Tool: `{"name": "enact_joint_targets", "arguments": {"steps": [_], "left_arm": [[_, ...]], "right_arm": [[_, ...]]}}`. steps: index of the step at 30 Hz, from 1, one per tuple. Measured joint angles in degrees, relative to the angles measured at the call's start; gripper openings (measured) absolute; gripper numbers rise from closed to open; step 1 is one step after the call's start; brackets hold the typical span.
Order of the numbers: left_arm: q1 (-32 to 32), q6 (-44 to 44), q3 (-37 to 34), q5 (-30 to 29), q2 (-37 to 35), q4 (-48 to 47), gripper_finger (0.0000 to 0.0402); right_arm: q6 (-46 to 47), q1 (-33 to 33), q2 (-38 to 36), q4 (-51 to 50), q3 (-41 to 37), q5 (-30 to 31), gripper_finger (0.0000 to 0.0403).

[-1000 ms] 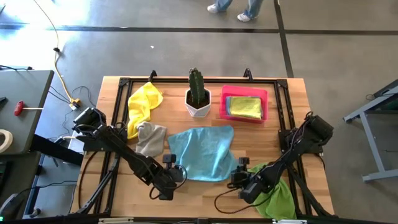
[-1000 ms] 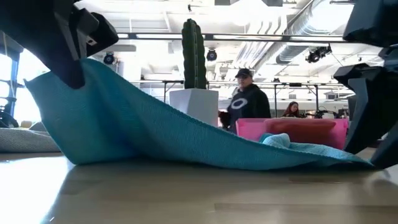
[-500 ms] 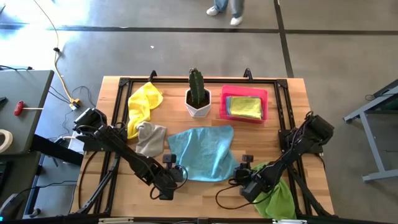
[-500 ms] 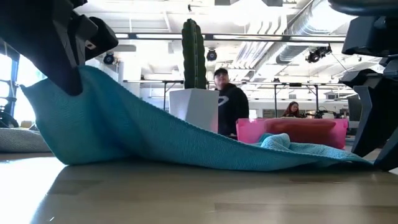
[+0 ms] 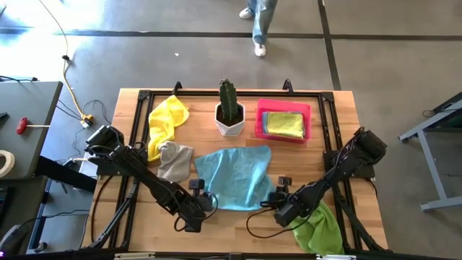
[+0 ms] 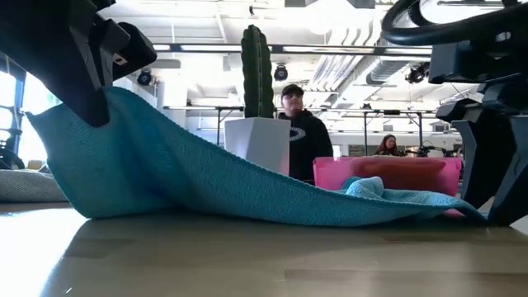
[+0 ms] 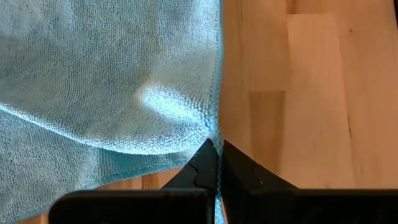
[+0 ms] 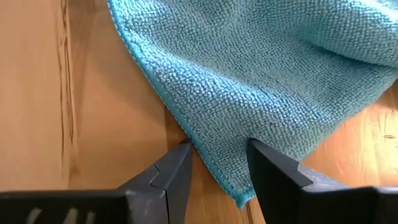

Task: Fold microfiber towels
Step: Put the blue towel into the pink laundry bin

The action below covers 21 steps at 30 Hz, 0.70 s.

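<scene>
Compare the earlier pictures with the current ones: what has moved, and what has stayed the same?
The right gripper has shifted slightly at the blue towel's near right corner, its open fingers now straddling that corner without closing. In the background, a person walked left. The left gripper stays shut on the blue towel's other near corner, holding it raised; the other towels, cactus and tray are unmoved.

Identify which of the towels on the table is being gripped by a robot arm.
The light blue towel: the left gripper pinches its corner, lifting it. The yellow towel and grey towel lie untouched.

A light blue towel (image 6: 206,177) drapes from the left gripper (image 6: 87,111) down across the table (image 6: 247,256).
</scene>
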Motion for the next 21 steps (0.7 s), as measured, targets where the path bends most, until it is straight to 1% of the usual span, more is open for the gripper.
{"name": "enact_joint_targets", "arguments": {"steps": [4, 10, 12, 17, 19, 21], "left_arm": [[0.0, 0.0, 0.0, 1.7, 0.0, 0.0, 0.0000], [0.0, 0.0, 0.0, 1.8, 0.0, 0.0, 0.0000], [0.0, 0.0, 0.0, 2.0, 0.0, 0.0, 0.0000], [0.0, -1.2, 0.0, 5.8, 0.0, 0.2, 0.0000], [0.0, -1.5, 0.8, 8.5, 0.0, -0.6, 0.0000], [0.0, -1.1, 2.4, 10.4, 0.0, -1.6, 0.0000]], "right_arm": [[-0.3, -0.7, 0.0, 0.3, 0.0, -2.5, 0.0116], [0.1, -0.8, -0.1, 0.7, 0.0, -5.2, 0.0029], [-0.1, -0.9, -0.9, 0.7, 0.0, -6.4, 0.0008], [-1.2, -0.9, -4.1, -1.9, 0.6, -8.8, 0.0009], [-2.0, -0.9, -6.2, -2.1, 2.1, -9.6, 0.0006], [-2.4, -1.2, -7.6, -5.3, 3.4, -10.5, 0.0002]]}}
